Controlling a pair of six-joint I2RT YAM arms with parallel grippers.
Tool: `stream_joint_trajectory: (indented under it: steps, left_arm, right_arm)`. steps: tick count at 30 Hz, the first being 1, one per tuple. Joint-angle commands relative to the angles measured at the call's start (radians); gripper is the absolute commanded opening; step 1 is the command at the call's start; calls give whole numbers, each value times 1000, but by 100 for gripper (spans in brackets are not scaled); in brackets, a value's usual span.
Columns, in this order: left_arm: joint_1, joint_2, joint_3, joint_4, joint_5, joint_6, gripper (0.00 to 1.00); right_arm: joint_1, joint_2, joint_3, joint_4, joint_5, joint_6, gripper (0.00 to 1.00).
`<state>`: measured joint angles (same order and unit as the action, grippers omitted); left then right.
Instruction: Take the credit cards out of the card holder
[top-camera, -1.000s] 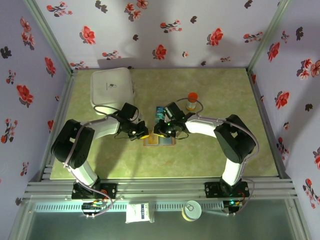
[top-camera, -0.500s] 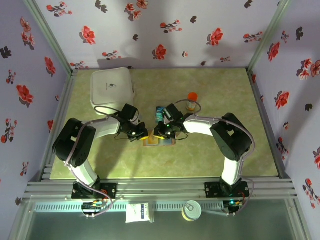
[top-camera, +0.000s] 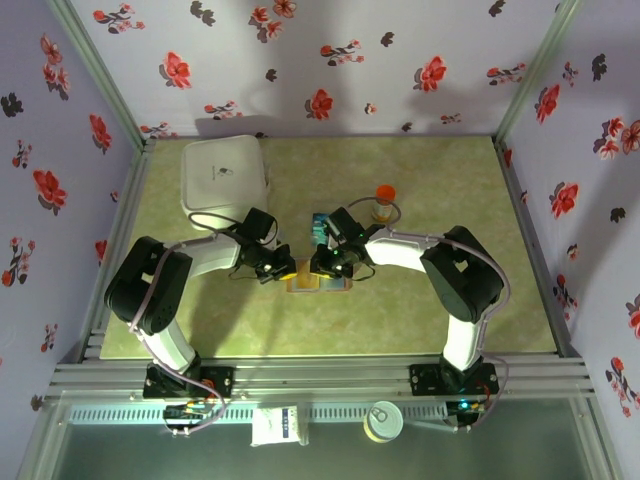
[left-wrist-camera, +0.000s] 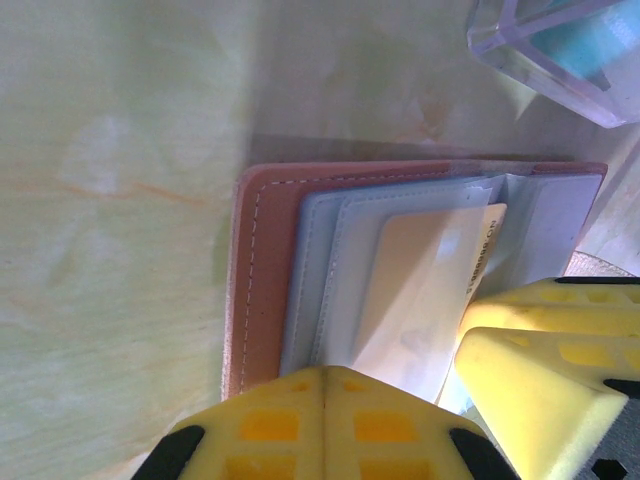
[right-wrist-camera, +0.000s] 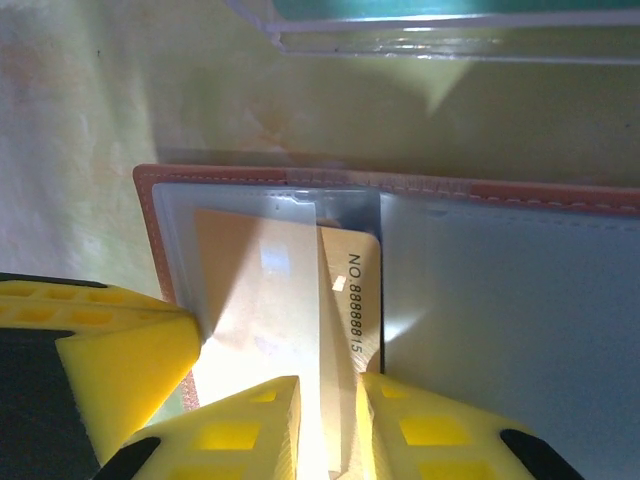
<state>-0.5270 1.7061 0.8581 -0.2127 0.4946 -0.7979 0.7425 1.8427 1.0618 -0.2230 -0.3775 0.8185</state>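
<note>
Right wrist: right gripper (right-wrist-camera: 330, 425) jaws narrowly parted astride tan credit card (right-wrist-camera: 290, 290) end, grip unclear; left gripper (left-wrist-camera: 325, 390) pressed together, pinning card holder (right-wrist-camera: 500, 300) rim, likely to stop drag. Card partly out of pocket, holder open flat on table (top-camera: 450, 180)

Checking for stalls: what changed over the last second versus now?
The right arm's elbow swung slightly inward, and the right tool nudged a touch toward the front over the open brown leather card holder. The shut left tool, the holder and the white square box stayed put.
</note>
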Motion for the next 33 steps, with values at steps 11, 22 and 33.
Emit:
stream_joint_trajectory:
  steps: [11, 22, 33]
  left_arm:
    - [9, -20, 14, -36, -4, 20, 1]
    - [-22, -23, 38, -21, 5, -6, 1]
    - [-44, 39, 58, -28, -3, 13, 0]
  right_arm:
    - [7, -52, 5, -43, 49, -23, 24]
    - [8, -74, -10, -30, 51, -18, 24]
    - [7, -58, -14, -54, 65, -28, 24]
